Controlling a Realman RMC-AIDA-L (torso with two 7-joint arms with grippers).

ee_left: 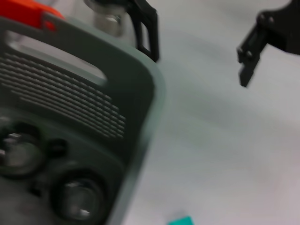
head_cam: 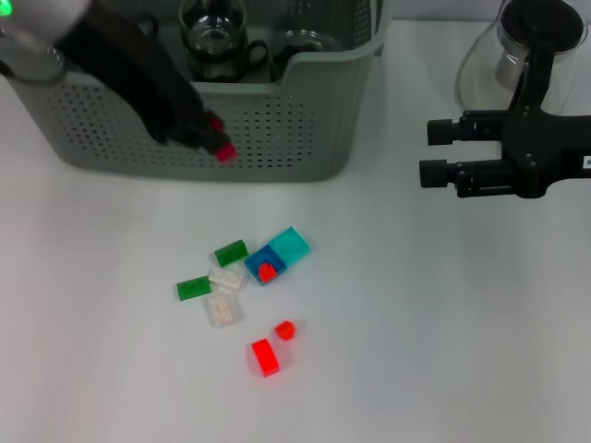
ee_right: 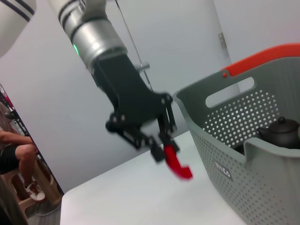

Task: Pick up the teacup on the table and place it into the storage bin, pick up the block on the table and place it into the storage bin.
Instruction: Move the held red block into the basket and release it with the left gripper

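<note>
- Here, your left gripper (head_cam: pixel 214 138) hangs before the bin's (head_cam: pixel 305 129) front wall, fingers pinching a red block (head_cam: pixel 224 152); the right wrist view shows the same pinch (ee_right: pixel 165 149), block (ee_right: pixel 177 165) held clear of the table.
- Bin sits at the far left of the table (head_cam: pixel 443 323). Inside it: a glass teacup (head_cam: pixel 214 37) with a dark handle, a second glass vessel (head_cam: pixel 309 41) beside it, and a dark teapot (ee_right: pixel 281 131) seen only from the right wrist.
- Left wrist view looks down into the bin (ee_left: pixel 136 98): two round glass pieces (ee_left: pixel 77 199) on its floor.
- Loose blocks lie in a cluster on the table in front of the bin: two green (head_cam: pixel 231 252), two white (head_cam: pixel 223 309), blue and teal (head_cam: pixel 289 245), three red (head_cam: pixel 265 357).
- Your right gripper (head_cam: pixel 439 152) hovers over the table's right side, fingers spread, holding nothing.
- A glass jug (head_cam: pixel 499 55) stands behind it.
</note>
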